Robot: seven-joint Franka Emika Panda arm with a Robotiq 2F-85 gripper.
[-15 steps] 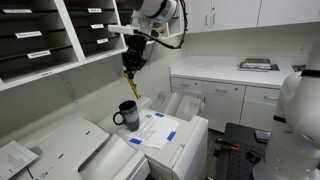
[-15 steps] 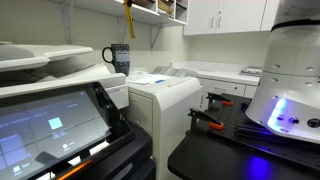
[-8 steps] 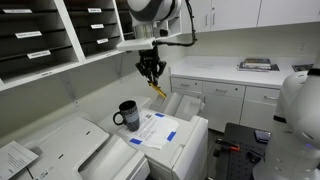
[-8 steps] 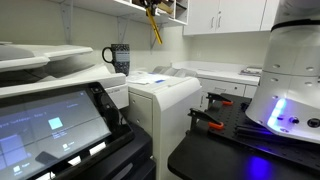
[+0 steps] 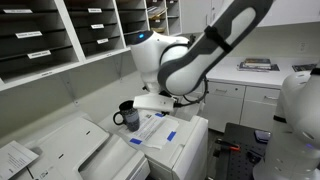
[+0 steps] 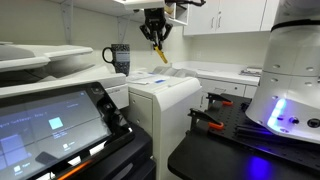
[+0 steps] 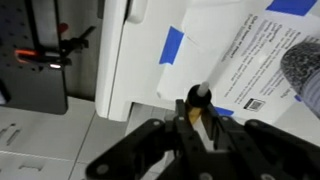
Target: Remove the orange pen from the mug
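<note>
My gripper point(image 6: 156, 39) is shut on the orange pen point(image 6: 161, 53), which hangs tilted below the fingers, in the air above the white printer top. In the wrist view the pen point(image 7: 203, 116) sits between the closed fingers point(image 7: 197, 112), with its dark end cap towards the camera. The dark glossy mug point(image 6: 118, 58) stands on the printer top, apart from the pen. It also shows in an exterior view point(image 5: 127, 115) and at the right edge of the wrist view point(image 7: 304, 72). In that exterior view my arm hides the gripper.
A sheet of printed paper point(image 7: 262, 55) is taped with blue tape point(image 7: 174, 45) to the printer top point(image 6: 160, 85). Wall shelves with trays point(image 5: 60, 35) hang above. A counter with cabinets point(image 5: 235, 85) stands behind. A white robot base point(image 6: 290, 80) is beside the printer.
The arm has swung down and across the exterior view. The gripper, still holding the pen, has moved away from the mug over the taped paper.
</note>
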